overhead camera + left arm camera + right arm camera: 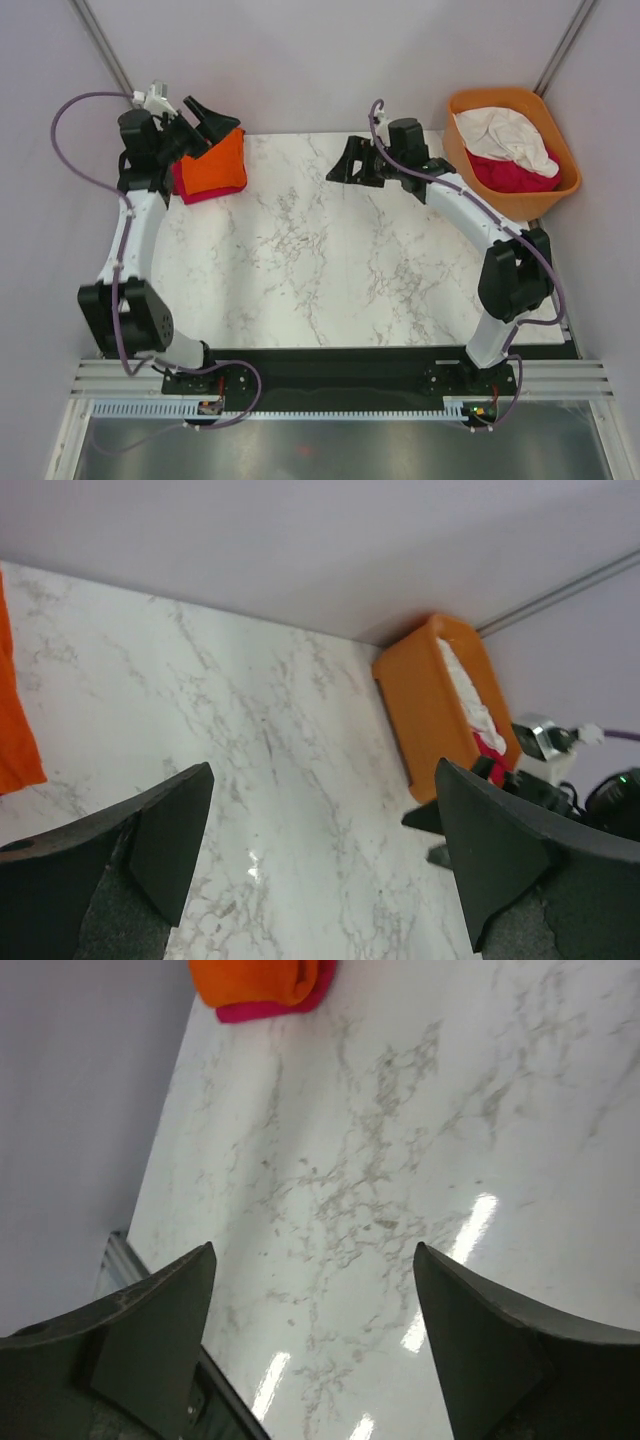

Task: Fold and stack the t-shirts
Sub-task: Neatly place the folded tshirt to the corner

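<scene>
The orange t-shirt [215,163] is lying folded on top of the magenta t-shirt [190,192], whose edge is peeking out at 7 o'clock of the orange one. The pair is sitting at about 10 o'clock on the marble table [330,260]. The left gripper [205,120] is hanging just beside the stack's far edge, at its 12 o'clock. Its jaws are standing wide apart with nothing between them, and its wrist view is showing only bare marble in the gap. The right gripper [342,160] is hovering over the table's far edge near 12 o'clock, well apart from the stack, and it is likewise spread and grasping nothing. At 2 o'clock, on the marble, the orange tub [560,185] is holding the white t-shirt [505,135], crumpled over the crimson t-shirt [515,172].
</scene>
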`<state>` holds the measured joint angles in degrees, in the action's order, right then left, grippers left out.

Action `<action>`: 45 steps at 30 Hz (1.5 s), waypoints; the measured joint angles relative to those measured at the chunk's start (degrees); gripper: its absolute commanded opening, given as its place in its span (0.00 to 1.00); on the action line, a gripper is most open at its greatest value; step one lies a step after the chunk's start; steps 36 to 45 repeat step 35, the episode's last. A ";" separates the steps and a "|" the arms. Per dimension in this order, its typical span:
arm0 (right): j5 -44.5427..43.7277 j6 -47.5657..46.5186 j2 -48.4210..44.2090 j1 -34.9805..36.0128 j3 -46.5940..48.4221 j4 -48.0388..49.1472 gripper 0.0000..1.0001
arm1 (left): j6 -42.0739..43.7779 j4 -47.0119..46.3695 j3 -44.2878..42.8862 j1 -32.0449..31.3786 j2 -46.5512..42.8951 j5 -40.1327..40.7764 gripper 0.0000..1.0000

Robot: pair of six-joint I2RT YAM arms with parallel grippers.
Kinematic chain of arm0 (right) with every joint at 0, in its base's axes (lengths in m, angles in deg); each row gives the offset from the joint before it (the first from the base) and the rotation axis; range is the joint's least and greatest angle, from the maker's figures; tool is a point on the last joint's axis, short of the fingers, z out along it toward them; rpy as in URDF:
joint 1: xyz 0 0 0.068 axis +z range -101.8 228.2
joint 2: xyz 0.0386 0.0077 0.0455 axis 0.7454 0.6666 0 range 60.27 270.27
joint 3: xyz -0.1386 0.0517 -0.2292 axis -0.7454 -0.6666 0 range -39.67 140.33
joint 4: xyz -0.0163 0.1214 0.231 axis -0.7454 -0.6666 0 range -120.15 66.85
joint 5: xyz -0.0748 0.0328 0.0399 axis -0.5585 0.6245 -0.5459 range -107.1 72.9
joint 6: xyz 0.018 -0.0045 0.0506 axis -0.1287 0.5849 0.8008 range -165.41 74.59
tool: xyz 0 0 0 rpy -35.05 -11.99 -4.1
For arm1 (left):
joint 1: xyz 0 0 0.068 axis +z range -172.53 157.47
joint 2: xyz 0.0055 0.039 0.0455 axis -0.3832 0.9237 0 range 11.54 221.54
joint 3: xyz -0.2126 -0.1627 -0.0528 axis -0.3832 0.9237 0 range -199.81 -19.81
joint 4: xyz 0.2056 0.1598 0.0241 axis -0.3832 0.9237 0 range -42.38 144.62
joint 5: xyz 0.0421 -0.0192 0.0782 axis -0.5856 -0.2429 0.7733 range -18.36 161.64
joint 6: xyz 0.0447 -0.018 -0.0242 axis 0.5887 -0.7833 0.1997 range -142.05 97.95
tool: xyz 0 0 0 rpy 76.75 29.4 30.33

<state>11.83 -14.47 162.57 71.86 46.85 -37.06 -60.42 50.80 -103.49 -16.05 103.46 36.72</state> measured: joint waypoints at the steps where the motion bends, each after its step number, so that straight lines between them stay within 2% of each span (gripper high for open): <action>1: -2.36 -0.81 -0.61 -0.66 0.81 -1.29 0.96 | 0.02 -0.50 3.08 -0.07 -5.14 0.07 1.00; 4: -9.64 -2.62 -1.90 -3.72 3.61 -3.91 0.98 | 2.51 3.34 10.93 -0.26 -18.45 2.69 1.00; 7: -15.32 -4.68 -2.08 -7.58 8.35 -6.08 0.98 | 6.82 11.56 14.58 -0.52 -26.67 6.16 1.00; 11: -22.27 -7.61 -1.14 -11.21 16.24 -9.09 0.98 | 11.93 18.62 17.05 -1.38 -30.01 11.85 0.99; 13: -25.24 -8.70 0.39 -13.35 20.74 -10.01 0.98 | 13.44 20.87 19.87 -2.54 -31.21 15.61 0.95; 16: -27.61 -8.79 4.90 -18.36 28.11 -11.72 0.98 | 15.10 23.80 23.80 -3.76 -31.89 18.47 0.82; 17: -27.85 -8.68 6.71 -19.67 30.21 -12.57 0.98 | 15.52 24.85 24.35 -3.98 -31.69 18.86 0.82; 21: -30.32 -8.26 13.14 -31.21 34.29 -16.37 0.98 | 16.46 26.08 24.79 -5.14 -31.67 19.71 0.97; 25: -36.22 -8.48 16.44 -37.75 34.27 -21.33 0.98 | 16.63 26.14 24.79 -6.34 -31.74 19.85 0.99; 30: -37.20 -8.28 16.72 -38.73 34.25 -23.08 0.98 | 16.61 26.53 24.79 -8.31 -32.02 19.91 1.00; 33: -36.70 -8.28 16.70 -38.40 33.24 -22.82 0.98 | 16.61 26.58 24.79 -8.63 -32.61 19.87 0.95; 45: -36.33 -8.33 16.70 -38.16 32.26 -22.75 0.98 | 16.61 26.56 24.79 -9.25 -33.03 20.02 0.97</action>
